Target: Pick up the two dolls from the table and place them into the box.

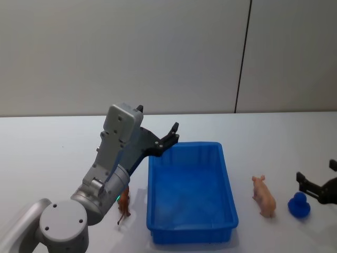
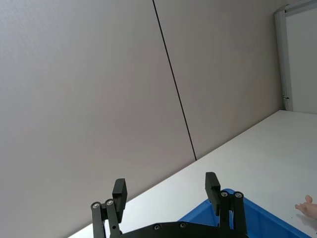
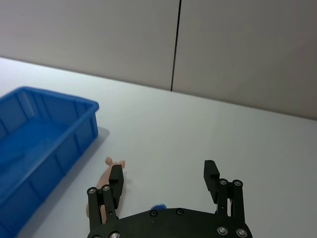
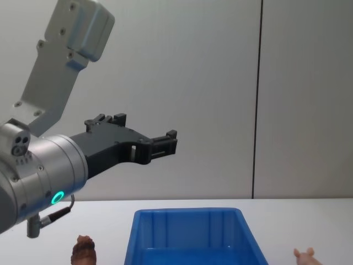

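1. Jaws spread and empty, my left gripper (image 1: 172,134) hangs raised over the far-left corner of the box (image 1: 192,234). The reddish-brown doll (image 1: 124,208) stands on the table (image 1: 52,147) below and nearer, just left of the box.
2. The pink doll (image 1: 263,196) lies right of the box, long axis near-to-far.
3. My right gripper (image 1: 317,176), jaws spread, sits low to the doll's right. I judge it the nearer arm, with a small blue toy (image 1: 299,205) close by.

Box (image 1: 192,234): set on the desk (image 1: 52,153), in the middle.
Left doll (image 1: 124,208): placed just left of the box.
Right doll (image 1: 264,197): placed right of the box, apart.
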Robot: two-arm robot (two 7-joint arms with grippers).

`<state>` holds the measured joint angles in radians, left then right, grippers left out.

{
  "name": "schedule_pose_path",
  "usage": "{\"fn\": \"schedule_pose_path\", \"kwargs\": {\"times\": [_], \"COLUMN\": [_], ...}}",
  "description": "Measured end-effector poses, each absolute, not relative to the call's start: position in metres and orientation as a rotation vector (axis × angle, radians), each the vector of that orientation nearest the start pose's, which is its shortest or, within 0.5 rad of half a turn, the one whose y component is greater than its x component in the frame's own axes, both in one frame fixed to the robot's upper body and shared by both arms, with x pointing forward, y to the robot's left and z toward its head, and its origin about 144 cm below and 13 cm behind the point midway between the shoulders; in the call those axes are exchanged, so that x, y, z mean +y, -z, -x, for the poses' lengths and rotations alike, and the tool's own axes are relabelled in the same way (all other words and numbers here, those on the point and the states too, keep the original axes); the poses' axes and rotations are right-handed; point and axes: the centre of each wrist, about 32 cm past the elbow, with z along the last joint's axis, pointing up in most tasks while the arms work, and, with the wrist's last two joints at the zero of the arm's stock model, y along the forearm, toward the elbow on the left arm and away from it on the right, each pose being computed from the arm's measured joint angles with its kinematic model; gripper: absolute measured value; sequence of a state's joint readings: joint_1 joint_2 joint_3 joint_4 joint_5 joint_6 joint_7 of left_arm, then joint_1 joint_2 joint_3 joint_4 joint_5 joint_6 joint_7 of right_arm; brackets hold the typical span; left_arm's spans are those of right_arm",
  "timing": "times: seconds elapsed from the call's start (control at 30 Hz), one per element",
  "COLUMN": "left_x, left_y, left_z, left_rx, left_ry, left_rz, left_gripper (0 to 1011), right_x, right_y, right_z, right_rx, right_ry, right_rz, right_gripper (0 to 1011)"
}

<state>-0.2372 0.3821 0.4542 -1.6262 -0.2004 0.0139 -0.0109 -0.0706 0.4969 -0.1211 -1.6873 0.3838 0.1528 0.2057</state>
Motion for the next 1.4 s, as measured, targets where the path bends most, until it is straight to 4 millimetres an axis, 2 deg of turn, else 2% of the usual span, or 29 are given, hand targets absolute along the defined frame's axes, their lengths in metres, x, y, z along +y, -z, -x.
{"fn": "schedule_pose_path", "kwargs": {"times": [0.43, 1.4], "left_x": [0.198, 0.198], "left_y": [-1.204, -1.204], "left_z": [-0.492, -0.492], "left_rx": [-0.268, -0.268], "left_ry": [-1.124, -1.124], "left_rz": [-0.061, -0.061], "left_gripper": [1001, 1001], "right_x": [-0.335, -0.332], "right_y": [-1.156, -1.125], "right_z": [-0.447, -0.469], "right_rx": [0.122, 0.257], "right_ry": [1.165, 1.097], "right_rz": [0.308, 0.377], "right_gripper": [1001, 1001]}}
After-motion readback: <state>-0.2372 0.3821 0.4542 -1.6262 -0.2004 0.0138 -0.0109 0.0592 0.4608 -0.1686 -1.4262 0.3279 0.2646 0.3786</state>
